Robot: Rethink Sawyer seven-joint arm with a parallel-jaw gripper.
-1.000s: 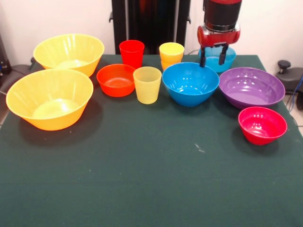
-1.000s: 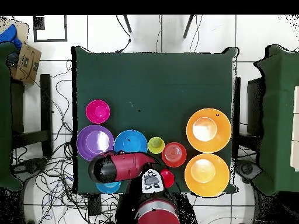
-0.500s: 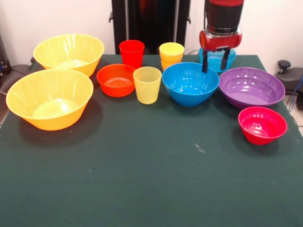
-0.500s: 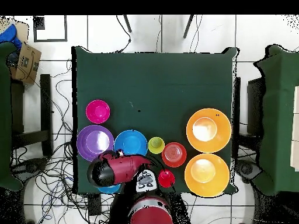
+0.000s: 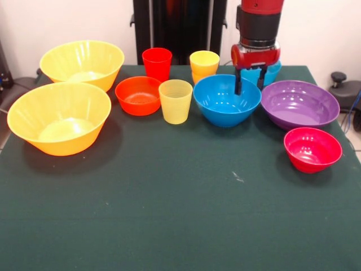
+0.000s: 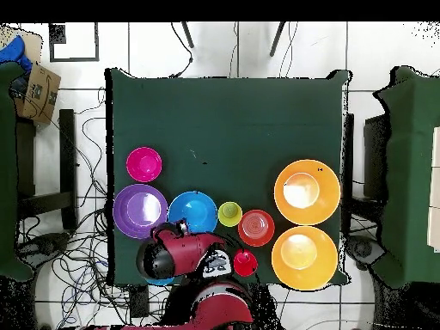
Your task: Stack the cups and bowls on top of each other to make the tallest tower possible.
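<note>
Nothing stacked yet; every piece sits by itself on the green table.

Front view, nearest first. Pink-red bowl at right of centre, closest to the camera. Near yellow bowl at left. Behind these, a row across the middle: orange-red bowl, pale yellow cup just beside it, medium blue bowl, purple bowl. Behind that row, far yellow bowl at upper left, red cup, orange-yellow cup. Small light blue bowl at upper right, mostly hidden behind the arm.

Gripper hangs from the red arm at upper right, fingers spread with nothing between them. The tips stand at the blue bowl's back right rim; one finger appears to be inside the rim, the other outside. Whether they touch the rim I cannot tell. In the overhead view the gripper sits at lower left, at the blue bowl's edge, with the purple bowl just beside.

Risks, my judgement: a rim pinch on a smooth sloped wall could slip, or tip the bowl on lifting. The purple bowl and the light blue bowl are close by, so a swinging bowl or a lowering finger could knock them. The orange-yellow cup is near as well.
</note>
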